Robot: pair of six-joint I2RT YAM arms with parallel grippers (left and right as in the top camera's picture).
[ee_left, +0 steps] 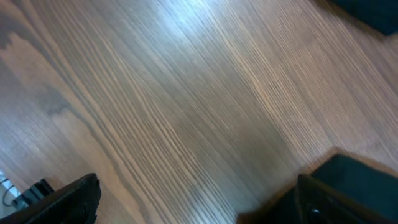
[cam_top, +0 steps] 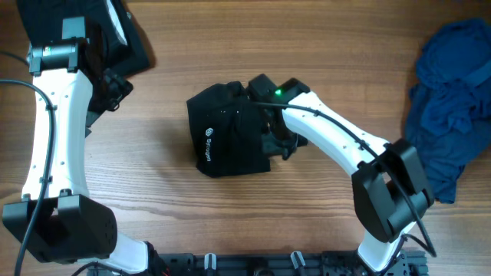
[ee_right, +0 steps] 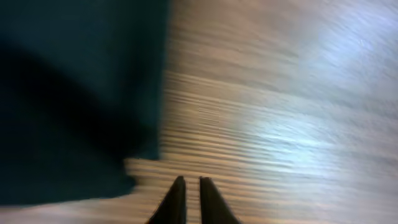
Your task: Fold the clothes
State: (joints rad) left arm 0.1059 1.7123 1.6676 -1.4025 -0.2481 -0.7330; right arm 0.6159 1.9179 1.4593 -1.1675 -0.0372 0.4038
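Overhead view.
- Right arm: white, reaching in from the near right edge of the worktop to the black shirt. A green light is lit at the wrist.
- Right claw: at the shirt's right edge, dark against dark cloth. How it stands cannot be told from here.
- Left arm: white, stretched along the worktop's left side, well apart from the shirt.
- Left claw: just beside a black garment that lies to the far left of the shirt.
- Black shirt: at the worktop's middle, folded into a compact block. It carries a small round white logo with white lettering beside it, too small to read.
- Blue clothes: a crumpled heap well to the right of the shirt.

Left wrist view.
- Left claw: wide open over bare wood, with one of its fingers at each lower corner and nothing between them.

Right wrist view, blurred.
- Right claw: narrow, its fingers nearly together over wood and gripping nothing.
- Black shirt: fills the left of the view, just beside the claw.
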